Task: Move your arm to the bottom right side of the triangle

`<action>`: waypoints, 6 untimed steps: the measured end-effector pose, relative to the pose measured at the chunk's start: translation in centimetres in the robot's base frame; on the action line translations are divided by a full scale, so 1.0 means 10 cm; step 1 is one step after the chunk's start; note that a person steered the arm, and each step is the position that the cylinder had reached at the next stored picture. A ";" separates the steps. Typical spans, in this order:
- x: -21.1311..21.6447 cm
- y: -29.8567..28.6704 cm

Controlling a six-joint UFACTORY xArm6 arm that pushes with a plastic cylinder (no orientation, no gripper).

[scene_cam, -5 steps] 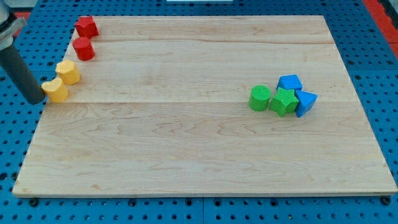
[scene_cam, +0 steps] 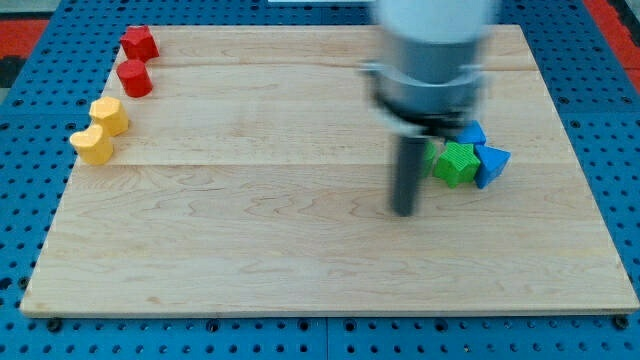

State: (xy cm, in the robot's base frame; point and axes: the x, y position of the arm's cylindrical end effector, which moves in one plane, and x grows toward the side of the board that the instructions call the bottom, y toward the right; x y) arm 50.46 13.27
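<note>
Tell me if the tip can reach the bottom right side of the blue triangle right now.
Probably yes. My tip sits below and left of the green star, and the board below the blue triangle looks bare, so it could swing round underneath.

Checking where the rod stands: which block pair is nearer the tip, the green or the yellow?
The green pair, just right of my tip; the yellow pair sits at the board's far left edge.

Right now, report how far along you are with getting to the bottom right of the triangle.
Done: my tip is near the green and blue cluster, at the lower left of the green star block. In hand: closing on the blue triangle block. Left: my tip sits toward the view's left of the triangle, so it must round the cluster to its bottom right side.
</note>
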 end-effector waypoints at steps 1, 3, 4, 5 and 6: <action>0.04 0.50; 0.05 0.67; 0.05 0.75; 0.05 0.84; 0.06 0.91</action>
